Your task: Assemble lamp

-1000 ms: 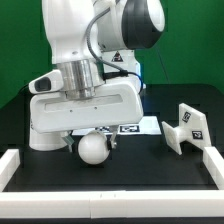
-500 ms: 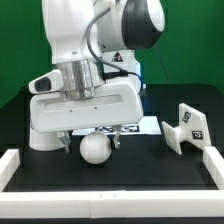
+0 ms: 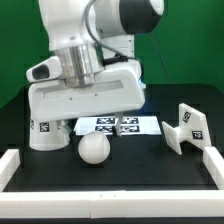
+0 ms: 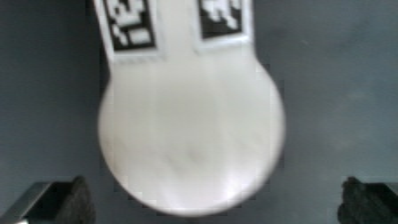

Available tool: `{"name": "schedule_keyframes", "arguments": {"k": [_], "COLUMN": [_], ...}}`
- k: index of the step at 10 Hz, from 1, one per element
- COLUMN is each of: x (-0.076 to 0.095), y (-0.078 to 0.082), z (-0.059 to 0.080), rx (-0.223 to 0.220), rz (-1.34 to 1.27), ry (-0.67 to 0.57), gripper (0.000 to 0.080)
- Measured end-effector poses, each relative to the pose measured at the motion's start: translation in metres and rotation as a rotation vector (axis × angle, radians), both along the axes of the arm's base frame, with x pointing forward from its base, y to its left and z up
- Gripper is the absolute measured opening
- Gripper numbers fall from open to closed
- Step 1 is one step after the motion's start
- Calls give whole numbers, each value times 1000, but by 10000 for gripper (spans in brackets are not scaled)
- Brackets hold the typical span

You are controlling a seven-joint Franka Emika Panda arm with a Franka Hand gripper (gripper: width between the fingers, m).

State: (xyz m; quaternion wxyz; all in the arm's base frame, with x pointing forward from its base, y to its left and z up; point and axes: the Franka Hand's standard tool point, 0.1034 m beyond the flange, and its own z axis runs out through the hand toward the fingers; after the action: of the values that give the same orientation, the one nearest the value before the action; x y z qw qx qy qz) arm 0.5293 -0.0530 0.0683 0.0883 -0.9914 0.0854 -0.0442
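Note:
The white ball bulb (image 3: pixel 94 149) lies on the black table in front of the marker board (image 3: pixel 120 124). My gripper (image 3: pixel 88 120) hangs just above and behind it, open and empty. In the wrist view the bulb (image 4: pixel 192 130) is a blurred white oval, and the two dark fingertips (image 4: pixel 45 200) stand wide apart on either side of it. The cone shade (image 3: pixel 47 132) with a square tag stands at the exterior view's left, partly hidden by my hand. The angular base block (image 3: pixel 185 128) with tags sits at the exterior view's right.
A low white rim (image 3: pixel 110 172) borders the table's front and sides. Tags also show in the wrist view (image 4: pixel 169 20), on the bulb's neck. A green wall stands behind the arm.
My hand has risen and tilted away from the table, uncovering the marker board's tags. The bulb stays in place on the table. The jaws stay open.

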Motion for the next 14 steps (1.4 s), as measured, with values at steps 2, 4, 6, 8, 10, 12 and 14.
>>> {"name": "schedule_keyframes", "arguments": {"k": [2, 4, 6, 8, 10, 12, 14], "x": [15, 28, 37, 36, 36, 26, 23], "y": [28, 61, 77, 76, 76, 82, 81], "z": [16, 25, 30, 30, 30, 36, 36], "rx": [29, 49, 59, 59, 59, 90, 110], "rz": [-60, -121, -129, -125, -126, -268, -355], "ry": [13, 17, 20, 20, 20, 98, 129], "gripper": [699, 699, 699, 699, 699, 699, 699]}}
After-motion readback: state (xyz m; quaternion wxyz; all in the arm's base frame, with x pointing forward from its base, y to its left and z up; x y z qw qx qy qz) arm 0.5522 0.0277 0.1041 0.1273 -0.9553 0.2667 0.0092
